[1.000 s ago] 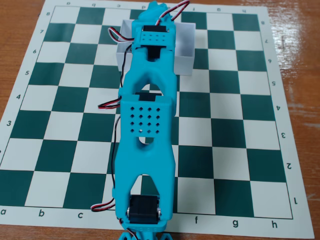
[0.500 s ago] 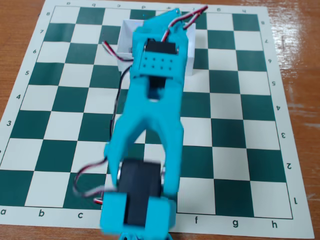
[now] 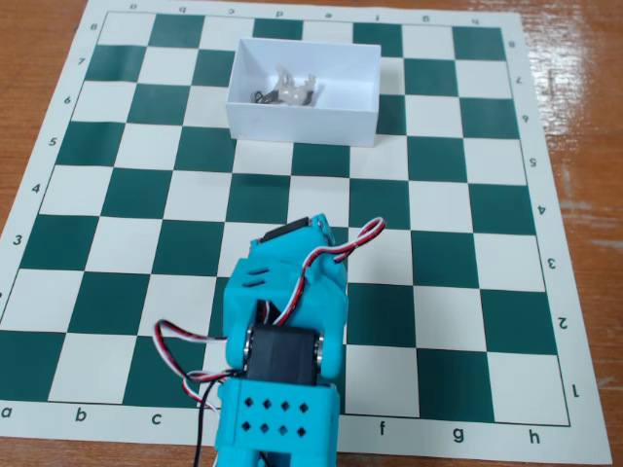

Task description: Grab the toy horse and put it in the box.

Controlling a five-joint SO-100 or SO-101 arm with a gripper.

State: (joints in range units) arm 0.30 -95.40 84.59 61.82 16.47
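Observation:
The toy horse (image 3: 289, 91) is a tiny grey-white figurine with dark parts. It lies on its side inside the white open-topped box (image 3: 360, 122), left of the box's middle. The box stands on the far rows of the green-and-white chessboard (image 3: 136, 195). My turquoise arm (image 3: 287, 331) is folded at the near edge of the board, about one and a half squares short of the box. Its fingers are hidden under the arm's body, so I cannot tell how the jaws stand. Nothing shows in them.
Red, white and black wires (image 3: 346, 248) loop off the arm on both sides. The board lies on a wooden table (image 3: 584, 117), which shows at the right and left edges.

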